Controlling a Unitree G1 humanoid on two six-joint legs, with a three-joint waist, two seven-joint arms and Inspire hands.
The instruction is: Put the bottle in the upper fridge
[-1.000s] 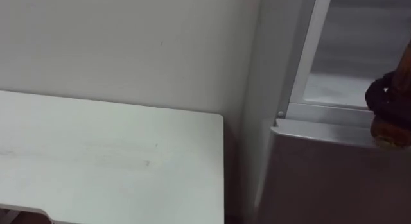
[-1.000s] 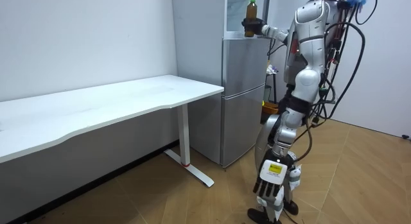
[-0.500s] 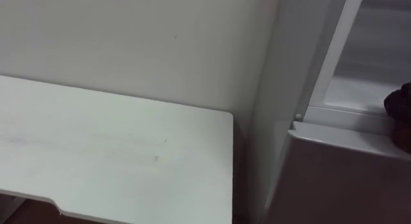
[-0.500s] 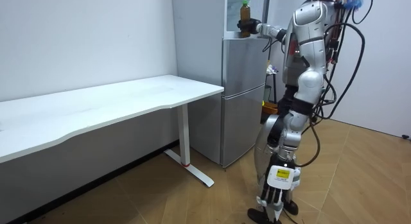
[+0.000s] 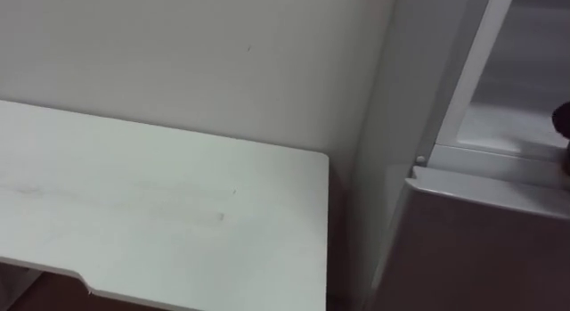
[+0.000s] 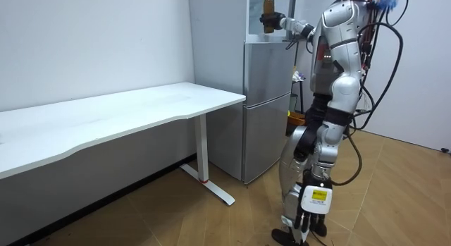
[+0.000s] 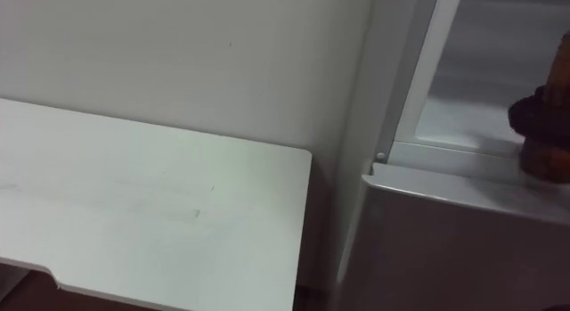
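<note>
Grips one bottle (image 6: 268,6) in the right hand (image 7: 537,122), dark fingers clamped round its lower half. Holds it upright at the mouth of the open upper compartment of the fridge (image 6: 266,105), just above the ledge over the shut lower door; cannot tell about contact between base and ledge. Hangs the left hand (image 6: 313,204) low in front of the legs, fingers loose and fairly straight. Counts out as two hands, one bottle, one fridge, one surface. Stands upright on the wood floor (image 6: 211,225), close to the silver fridge, right arm raised toward it. Just beside the fridge, toward the room view's left: a long white surface (image 6: 127,115) on a white leg, set along a pale wall (image 6: 91,41). Against a second ago: carries the bottle a little higher and further toward the room view's left, nearer the compartment; swings the left hand toward the room view's right. Looks further left than before too, leaving just a dark sliver of the right hand at the left eye view's right edge.
</note>
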